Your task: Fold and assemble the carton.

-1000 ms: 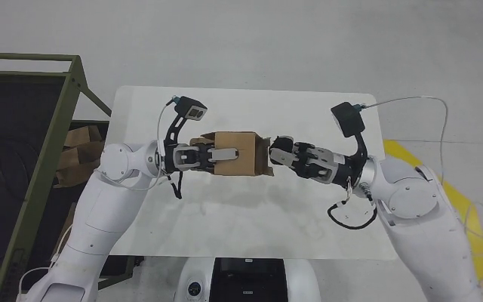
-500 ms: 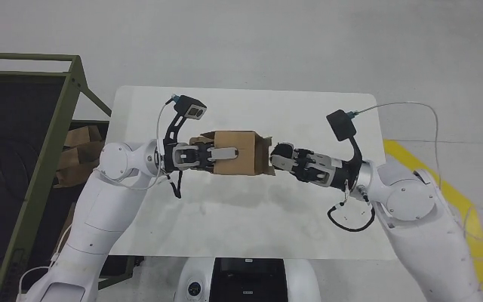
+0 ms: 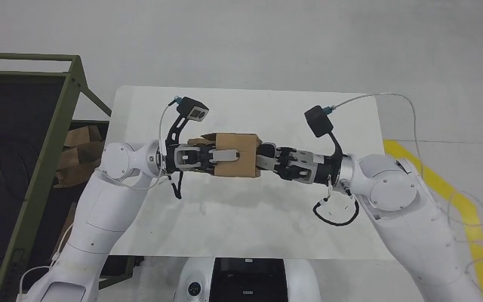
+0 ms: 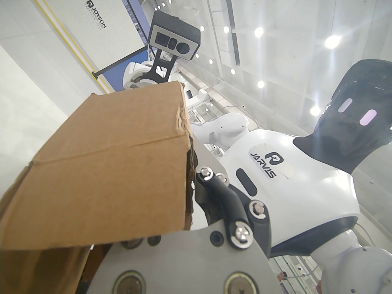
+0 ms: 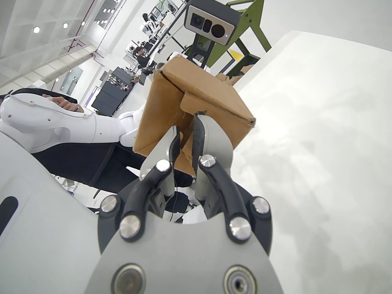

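Observation:
A brown carton (image 3: 235, 148) is held above the middle of the white table (image 3: 317, 219). My left gripper (image 3: 226, 154) is shut on its left side, one finger lying along the top panel. In the left wrist view the carton (image 4: 107, 166) hides most of that gripper, and one dark finger (image 4: 220, 191) shows beside its wall. My right gripper (image 3: 264, 161) is shut, its tips pressed against the carton's right end. In the right wrist view the narrow fingertips (image 5: 199, 136) touch the folded end flaps of the carton (image 5: 196, 93).
A green metal frame (image 3: 45, 98) stands left of the table, with flat cardboard pieces (image 3: 75, 155) inside it. Bare table surface (image 5: 321, 123) lies in front of and behind the carton.
My right gripper has moved left against the carton's right end. The flap that stuck out there is now folded in. The left arm has kept still.

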You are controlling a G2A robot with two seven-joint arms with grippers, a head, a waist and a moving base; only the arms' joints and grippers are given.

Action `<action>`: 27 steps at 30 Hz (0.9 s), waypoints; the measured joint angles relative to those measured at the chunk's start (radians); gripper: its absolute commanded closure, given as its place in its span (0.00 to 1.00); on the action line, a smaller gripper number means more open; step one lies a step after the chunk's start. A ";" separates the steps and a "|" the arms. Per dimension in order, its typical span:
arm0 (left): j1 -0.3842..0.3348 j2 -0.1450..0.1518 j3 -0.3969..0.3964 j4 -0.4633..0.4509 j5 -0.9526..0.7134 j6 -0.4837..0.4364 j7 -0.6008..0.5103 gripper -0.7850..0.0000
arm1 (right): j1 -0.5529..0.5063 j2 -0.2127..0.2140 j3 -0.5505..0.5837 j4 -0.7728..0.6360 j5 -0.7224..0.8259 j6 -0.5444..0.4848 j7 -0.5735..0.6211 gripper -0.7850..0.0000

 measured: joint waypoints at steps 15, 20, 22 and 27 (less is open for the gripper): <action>-0.019 -0.003 0.017 0.015 0.000 0.004 -0.006 1.00 | 0.048 -0.010 -0.047 0.011 -0.006 0.014 0.002 0.88; -0.019 -0.004 0.017 0.017 0.000 0.003 -0.004 1.00 | 0.061 -0.014 -0.060 0.017 -0.014 0.017 -0.003 0.91; -0.019 -0.004 0.017 0.017 0.000 0.003 -0.004 1.00 | 0.064 -0.015 -0.062 0.018 -0.021 0.018 -0.007 0.91; -0.018 -0.004 0.016 0.017 0.000 0.000 -0.005 1.00 | 0.065 -0.016 -0.064 0.018 -0.036 0.018 -0.022 0.93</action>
